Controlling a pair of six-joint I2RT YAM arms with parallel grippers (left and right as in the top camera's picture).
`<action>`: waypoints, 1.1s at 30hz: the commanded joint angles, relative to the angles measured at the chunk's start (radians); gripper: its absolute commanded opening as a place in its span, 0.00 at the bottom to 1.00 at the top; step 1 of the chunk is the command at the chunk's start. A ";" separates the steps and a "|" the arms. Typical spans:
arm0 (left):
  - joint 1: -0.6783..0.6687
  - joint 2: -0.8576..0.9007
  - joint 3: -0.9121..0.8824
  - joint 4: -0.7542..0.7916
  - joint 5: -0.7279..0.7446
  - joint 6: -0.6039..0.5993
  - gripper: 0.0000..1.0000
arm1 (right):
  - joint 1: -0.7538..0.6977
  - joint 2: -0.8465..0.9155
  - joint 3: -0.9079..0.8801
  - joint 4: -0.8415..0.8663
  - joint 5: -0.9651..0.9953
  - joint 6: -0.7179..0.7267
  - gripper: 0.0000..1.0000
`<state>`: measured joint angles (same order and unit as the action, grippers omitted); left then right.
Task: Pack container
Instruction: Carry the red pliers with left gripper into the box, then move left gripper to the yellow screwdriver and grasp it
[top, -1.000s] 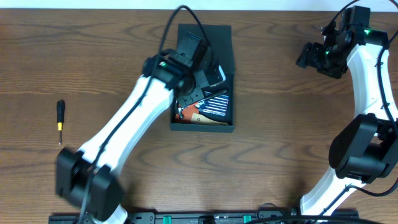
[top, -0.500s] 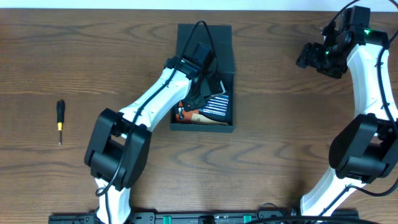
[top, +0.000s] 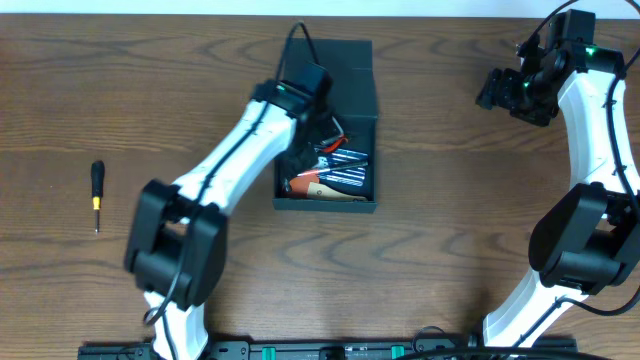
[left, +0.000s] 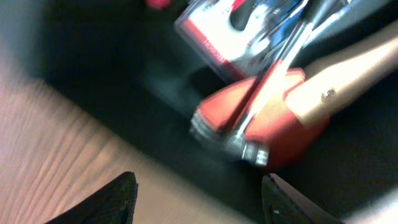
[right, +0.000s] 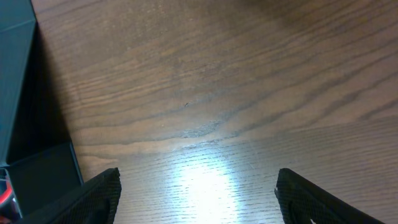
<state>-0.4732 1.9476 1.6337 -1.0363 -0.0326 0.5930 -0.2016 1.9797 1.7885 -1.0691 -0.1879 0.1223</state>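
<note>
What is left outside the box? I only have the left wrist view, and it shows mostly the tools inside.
Observer: A screwdriver, black and yellow, lies on the table far left of the container.
Operator: Where's the right arm?
Observer: Its jaws hang open above bare wood, right of the container.
Operator: Lid closed?
Observer: No, the flap is folded back on the far side.

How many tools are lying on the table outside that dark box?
1: a small black-and-yellow screwdriver far left on the wooden table, well apart from the dark square cardboard box. The left arm could hide others.
</note>
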 joint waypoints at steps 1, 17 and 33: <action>0.069 -0.173 0.056 -0.051 -0.021 -0.067 0.63 | 0.007 0.003 -0.004 0.000 -0.011 0.004 0.82; 0.763 -0.129 -0.012 -0.130 0.032 -0.555 0.45 | 0.007 0.003 -0.004 0.038 -0.011 0.004 0.84; 0.986 0.160 -0.012 -0.048 0.023 -0.377 0.45 | 0.007 0.003 -0.004 0.030 -0.011 0.004 0.85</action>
<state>0.4870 2.0808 1.6253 -1.0916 -0.0216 0.2039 -0.2016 1.9797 1.7885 -1.0336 -0.1883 0.1223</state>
